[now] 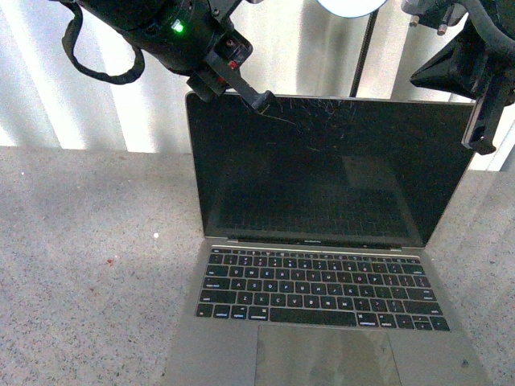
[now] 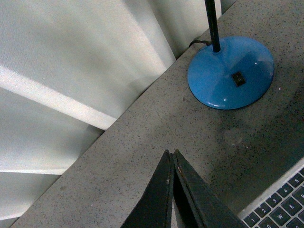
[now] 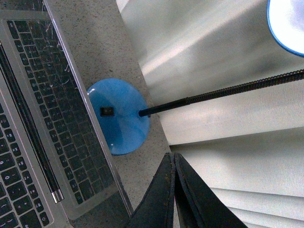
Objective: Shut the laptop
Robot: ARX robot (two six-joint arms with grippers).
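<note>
The silver-grey laptop (image 1: pixel 322 241) stands open on the speckled table (image 1: pixel 80 265), its black screen upright with scratches near the top edge. My left gripper (image 1: pixel 261 100) is shut, and its tip is at the screen's top edge, left of the middle. My right gripper (image 1: pixel 481 145) is shut and hangs by the screen's top right corner. In the left wrist view the shut fingers (image 2: pixel 164 190) sit above the table beside the keyboard's corner (image 2: pixel 280 204). In the right wrist view the shut fingers (image 3: pixel 164 190) sit beside the screen (image 3: pixel 61 104) and keys.
A blue desk lamp stands behind the laptop: round base (image 2: pixel 231 73), black gooseneck (image 3: pixel 228 92), blue-rimmed head (image 3: pixel 287 23). Its pole (image 1: pixel 362 56) rises behind the screen. A white curtain closes off the back of the table.
</note>
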